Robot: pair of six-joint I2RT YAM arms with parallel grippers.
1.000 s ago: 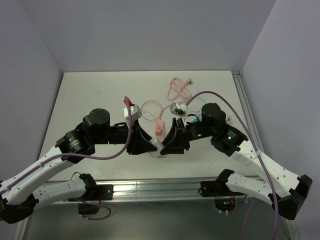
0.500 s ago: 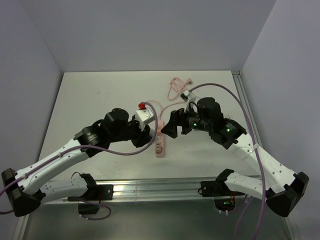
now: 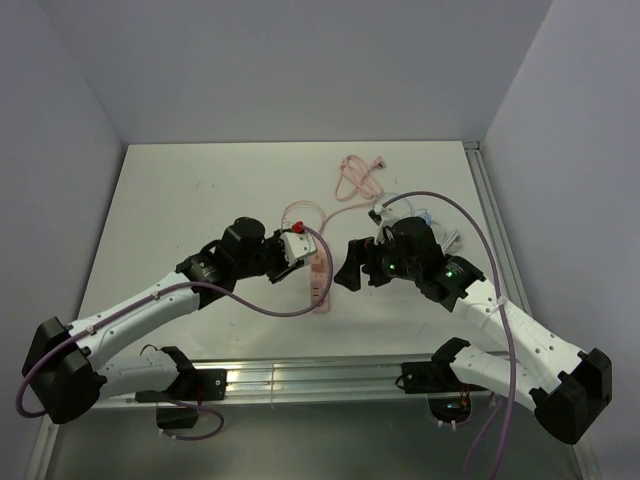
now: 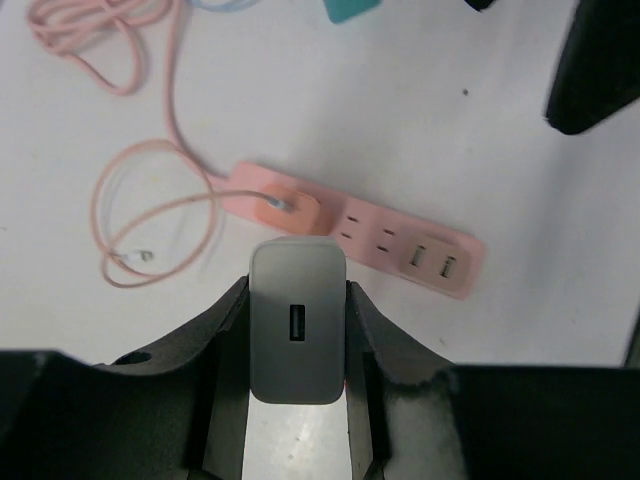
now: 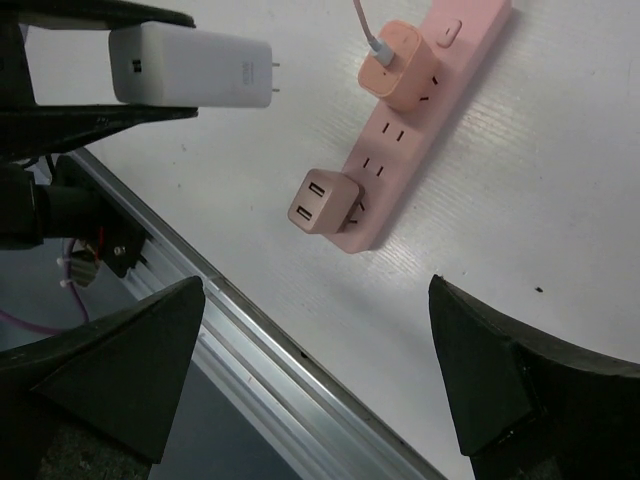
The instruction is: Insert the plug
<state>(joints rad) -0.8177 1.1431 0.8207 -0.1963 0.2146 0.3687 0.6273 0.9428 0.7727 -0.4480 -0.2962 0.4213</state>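
My left gripper (image 4: 297, 300) is shut on a white plug (image 4: 297, 322), a charger block with one USB port facing the camera. In the right wrist view the plug (image 5: 190, 68) hangs above the table with its two prongs pointing toward the pink power strip (image 5: 420, 130). From above, the plug (image 3: 293, 246) and left gripper (image 3: 290, 250) sit just left of the strip (image 3: 318, 282). My right gripper (image 5: 320, 350) is open and empty; it (image 3: 352, 265) hovers right of the strip.
Two pink adapters sit in the strip: one with a cable (image 5: 398, 62), one with two USB ports (image 5: 322, 202). A pink cable (image 3: 355, 176) coils at the back. A teal object (image 4: 350, 8) lies beyond the strip. The table's metal front rail (image 5: 260, 360) runs close by.
The right gripper has opened and drawn back to the right of the strip. The left gripper has come down with the white plug and shifted toward the strip's far end.
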